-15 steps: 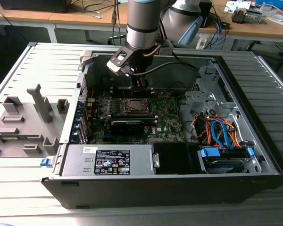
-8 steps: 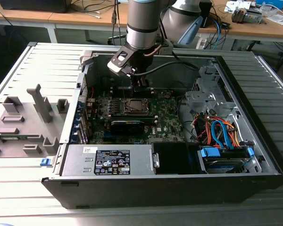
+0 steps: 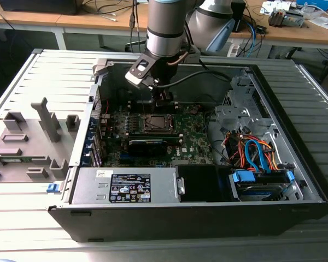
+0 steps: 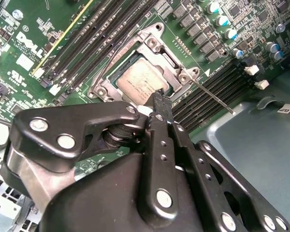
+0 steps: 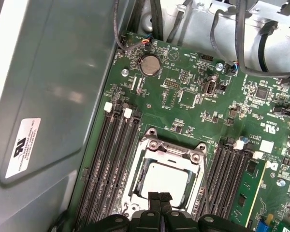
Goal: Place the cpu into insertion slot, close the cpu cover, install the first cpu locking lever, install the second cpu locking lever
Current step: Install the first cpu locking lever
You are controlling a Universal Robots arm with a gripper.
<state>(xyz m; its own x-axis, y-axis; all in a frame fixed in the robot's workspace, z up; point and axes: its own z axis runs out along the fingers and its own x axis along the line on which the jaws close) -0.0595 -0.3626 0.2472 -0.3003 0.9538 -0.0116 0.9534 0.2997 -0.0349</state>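
Now | gripper [image 5: 159, 196] clenched on nothing, fingertips together, just over the cpu's [image 5: 167, 176] edge | cpu flat in the insertion slot [image 5: 139, 180], cpu cover [image 5: 173, 148] down around it | memory slots [image 5: 113, 159] flank both sides | lever rod [image 4: 213, 98] angles outward | white label [image 5: 23, 145] on case wall.

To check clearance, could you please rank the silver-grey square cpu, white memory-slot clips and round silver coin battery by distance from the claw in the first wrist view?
1. Silver-grey square cpu, right at the claw.
2. White memory-slot clips, beside the grey case wall.
3. Round silver coin battery, beyond the clips, farthest.
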